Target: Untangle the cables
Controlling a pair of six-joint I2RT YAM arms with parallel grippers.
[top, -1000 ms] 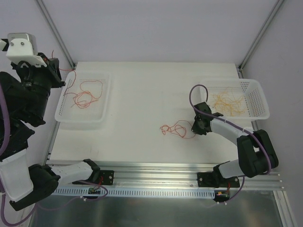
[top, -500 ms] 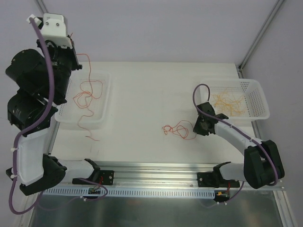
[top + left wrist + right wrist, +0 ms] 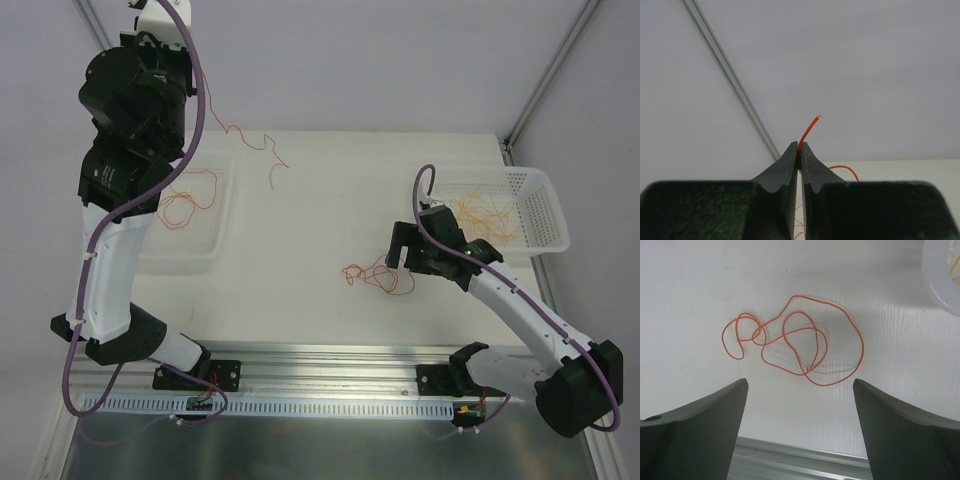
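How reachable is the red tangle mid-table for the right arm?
Probably yes: the right gripper is open and pointed at the red tangle, with only bare table between them.

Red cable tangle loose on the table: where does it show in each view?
Top external: red tangle, centre-right of the table, left of the right-hand basket.
Left wrist: not in it; only another red strand pinched in the left fingers.
Right wrist: red tangle upper middle, beyond the open right fingers.
Shared landmark: the right-hand basket, top-right corner of the right wrist view.
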